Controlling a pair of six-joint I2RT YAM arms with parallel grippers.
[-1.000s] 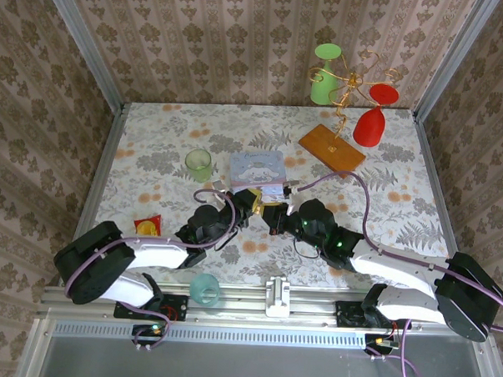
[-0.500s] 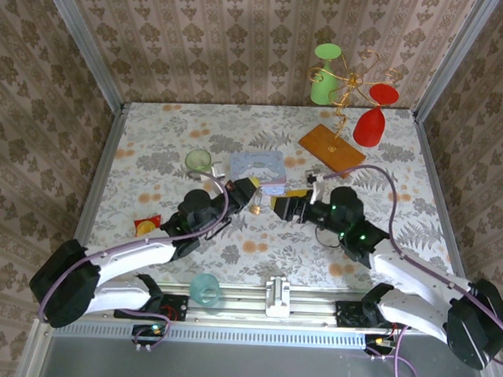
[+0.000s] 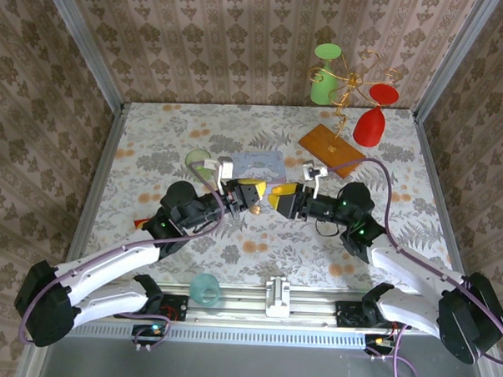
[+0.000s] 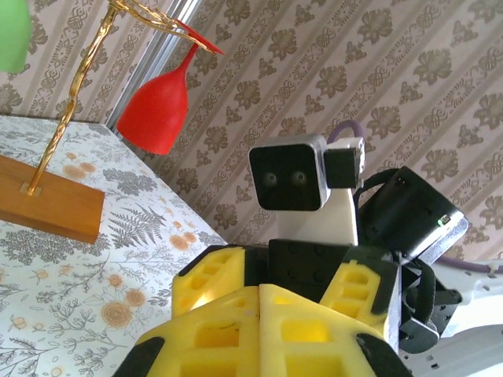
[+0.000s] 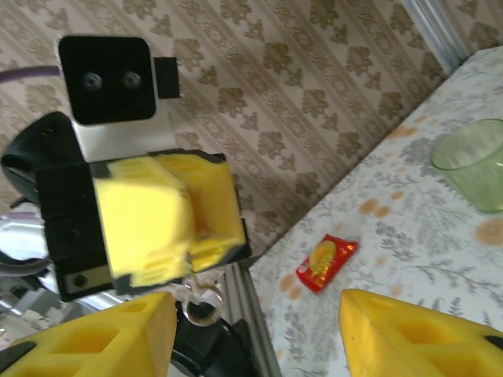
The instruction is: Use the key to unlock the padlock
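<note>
Top external: the left gripper (image 3: 251,194) and the right gripper (image 3: 278,198) are hovering tip to tip above the middle of the floral table (image 3: 153,142), just in front of a pale blue patterned box (image 3: 257,164). The padlock (image 3: 256,208) is showing as a small brass speck lying on the table, just below the left fingertips in the picture. A green cup (image 3: 198,159) is standing by the box's left end and a teal cup (image 3: 204,287) is sitting near the front rail. Left wrist: the left gripper's (image 4: 259,302) yellow fingers are pressing together with no gap. The right gripper (image 4: 287,275) is facing them, its fingers standing apart. A red goblet (image 4: 157,118) is hanging behind, above a wooden base (image 4: 47,208). Right wrist: the right gripper's (image 5: 255,314) fingers are standing wide apart with nothing between them. Opposite, the left gripper (image 5: 177,224) is clamping shut, and a small metal ring is dangling below its fingers, blurred. Whether the key is sitting in the padlock I cannot tell. A red packet (image 5: 326,261) is lying on the table beyond.
</note>
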